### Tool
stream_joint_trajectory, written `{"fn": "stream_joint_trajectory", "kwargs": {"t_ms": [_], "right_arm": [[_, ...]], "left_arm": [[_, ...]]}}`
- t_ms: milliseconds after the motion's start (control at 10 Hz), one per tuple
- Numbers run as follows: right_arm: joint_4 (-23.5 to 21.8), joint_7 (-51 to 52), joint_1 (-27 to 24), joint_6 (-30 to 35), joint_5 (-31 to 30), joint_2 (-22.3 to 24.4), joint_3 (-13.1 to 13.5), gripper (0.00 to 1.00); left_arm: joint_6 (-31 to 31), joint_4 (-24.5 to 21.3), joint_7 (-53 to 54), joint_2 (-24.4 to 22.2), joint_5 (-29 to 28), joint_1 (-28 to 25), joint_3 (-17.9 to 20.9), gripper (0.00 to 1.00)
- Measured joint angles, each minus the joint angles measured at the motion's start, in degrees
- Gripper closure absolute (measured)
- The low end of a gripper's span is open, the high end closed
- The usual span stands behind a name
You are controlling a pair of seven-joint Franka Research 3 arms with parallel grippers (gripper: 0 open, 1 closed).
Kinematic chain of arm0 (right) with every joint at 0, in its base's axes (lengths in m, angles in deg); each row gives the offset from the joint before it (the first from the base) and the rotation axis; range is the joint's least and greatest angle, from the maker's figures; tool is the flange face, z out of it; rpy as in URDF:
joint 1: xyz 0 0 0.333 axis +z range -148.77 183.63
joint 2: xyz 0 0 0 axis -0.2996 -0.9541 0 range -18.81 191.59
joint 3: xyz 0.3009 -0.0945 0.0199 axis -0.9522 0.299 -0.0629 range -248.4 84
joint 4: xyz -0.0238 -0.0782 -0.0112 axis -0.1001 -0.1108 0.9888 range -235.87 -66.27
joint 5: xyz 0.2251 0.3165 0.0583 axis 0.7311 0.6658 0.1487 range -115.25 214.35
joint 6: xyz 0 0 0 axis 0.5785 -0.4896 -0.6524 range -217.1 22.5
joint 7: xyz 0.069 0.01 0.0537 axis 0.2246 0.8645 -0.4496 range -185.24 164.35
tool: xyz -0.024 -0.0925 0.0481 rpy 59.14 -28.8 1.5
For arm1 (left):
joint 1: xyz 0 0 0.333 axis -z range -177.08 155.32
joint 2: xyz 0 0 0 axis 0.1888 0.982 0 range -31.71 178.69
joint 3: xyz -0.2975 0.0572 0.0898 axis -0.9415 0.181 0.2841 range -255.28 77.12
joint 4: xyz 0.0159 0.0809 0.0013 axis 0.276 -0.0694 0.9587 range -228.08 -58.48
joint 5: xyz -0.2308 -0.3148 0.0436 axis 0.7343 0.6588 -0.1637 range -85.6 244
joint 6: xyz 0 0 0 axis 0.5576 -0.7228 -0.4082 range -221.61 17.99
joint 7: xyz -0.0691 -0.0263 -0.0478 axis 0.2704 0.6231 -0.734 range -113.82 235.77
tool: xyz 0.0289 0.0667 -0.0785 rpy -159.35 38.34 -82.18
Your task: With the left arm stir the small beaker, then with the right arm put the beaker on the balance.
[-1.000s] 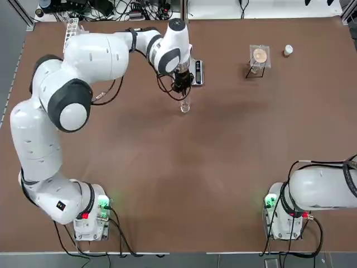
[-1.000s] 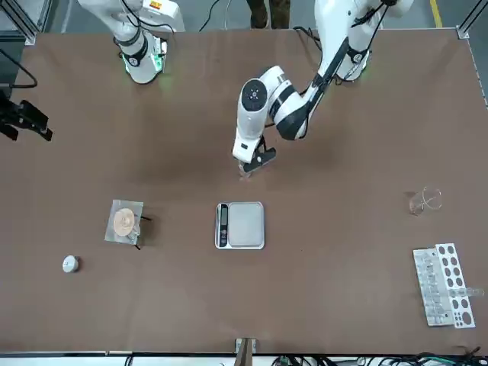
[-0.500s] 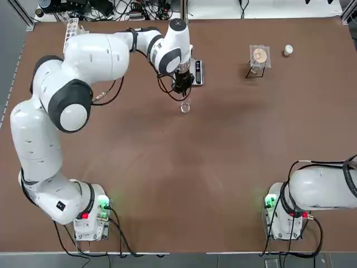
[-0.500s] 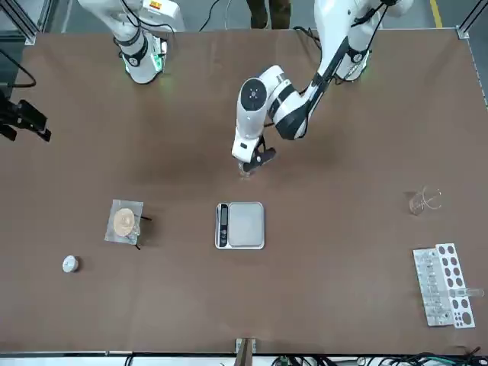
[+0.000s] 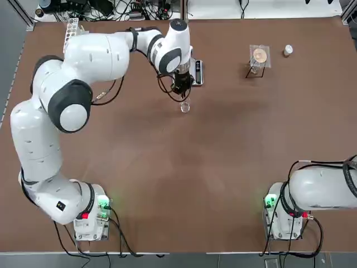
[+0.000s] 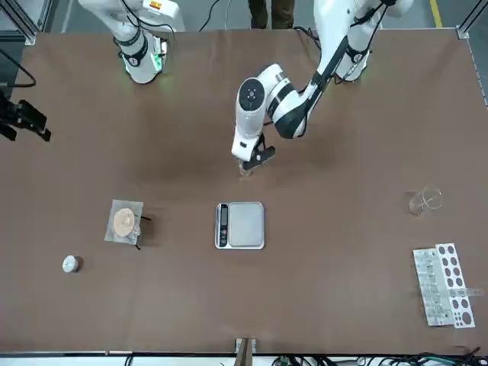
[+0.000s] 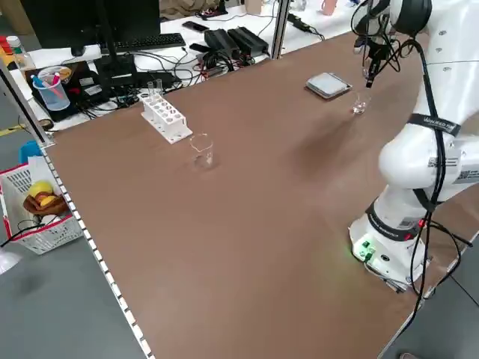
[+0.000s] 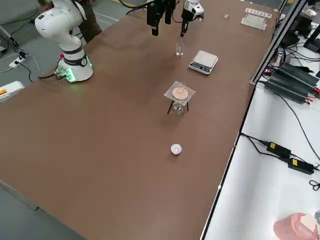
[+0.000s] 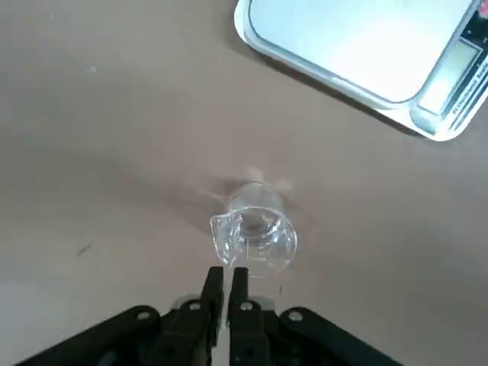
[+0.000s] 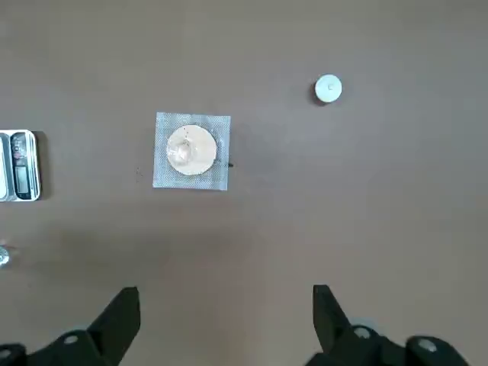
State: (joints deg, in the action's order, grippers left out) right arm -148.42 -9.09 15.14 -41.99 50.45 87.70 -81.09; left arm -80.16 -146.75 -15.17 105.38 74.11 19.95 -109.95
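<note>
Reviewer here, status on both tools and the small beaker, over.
Left tool shut, over the small beaker's rim side. Right tool open, away from it. Beaker upright on table, off the scale.

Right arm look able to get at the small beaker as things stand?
Probably not cleanly yet: the left pincer, shut, hangs close by the small beaker and would likely crowd a grasp. The right pincer is open off to the beaker's right, nothing visible blocking between.

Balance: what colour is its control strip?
The control strip on the balance is black or very dark; it shows best in the front view.
</note>
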Motion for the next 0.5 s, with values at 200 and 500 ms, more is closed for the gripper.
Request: {"fn": "stream_joint_trajectory", "kwargs": {"t_ms": [200, 500], "right_arm": [[0.0, 0.0, 0.0, 0.0, 0.0, 0.0, 0.0, 0.00], [0.0, 0.0, 0.0, 0.3, 0.0, 0.0, 0.0, 0.00]], "left_arm": [[0.0, 0.1, 0.2, 0.0, 0.0, -0.2, 0.2, 0.93], [0.0, 0.5, 0.1, 0.0, 0.0, -0.1, 0.1, 0.93]]}}
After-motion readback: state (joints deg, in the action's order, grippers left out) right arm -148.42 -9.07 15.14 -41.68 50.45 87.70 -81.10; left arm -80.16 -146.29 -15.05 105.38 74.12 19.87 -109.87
